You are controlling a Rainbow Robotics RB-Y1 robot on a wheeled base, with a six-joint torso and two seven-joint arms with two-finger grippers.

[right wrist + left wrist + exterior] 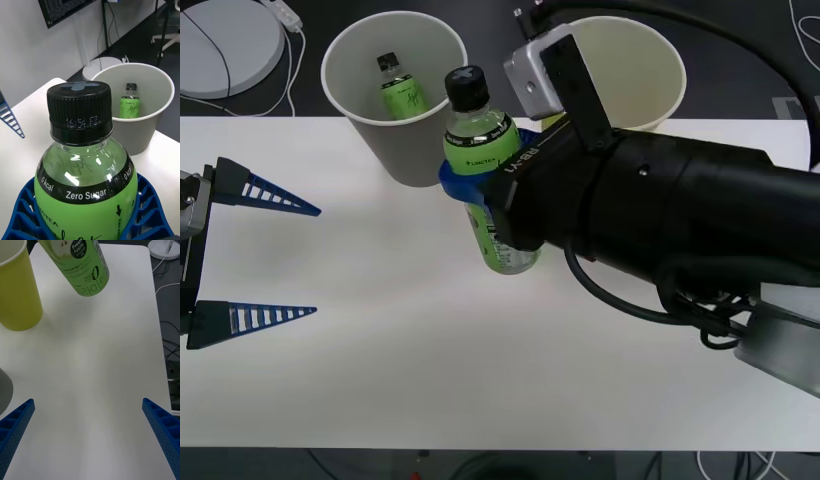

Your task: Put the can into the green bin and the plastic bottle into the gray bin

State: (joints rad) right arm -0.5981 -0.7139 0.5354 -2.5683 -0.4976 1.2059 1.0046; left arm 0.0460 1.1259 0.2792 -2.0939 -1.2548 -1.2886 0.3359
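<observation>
My right gripper (485, 172) is shut on the plastic bottle (478, 135), which has a black cap and a bright green label. It holds the bottle above the white table (430, 380), just in front of the gray bin (395, 150). The right wrist view shows the bottle (84, 180) close up between blue fingers (152, 210), with the gray bin (150, 129) beyond. The green bin (635, 70) stands at the back right, partly behind the right arm, and appears again in the left wrist view (18, 296). My left gripper (312, 261) waits open at the table's left. The can is out of view.
A smaller green-labelled bottle (400, 88) lies inside the gray bin. A white round device (225, 45) with cables sits off the table's back left corner. The table's front and middle (93, 363) lie bare between the left gripper's fingers (18, 420).
</observation>
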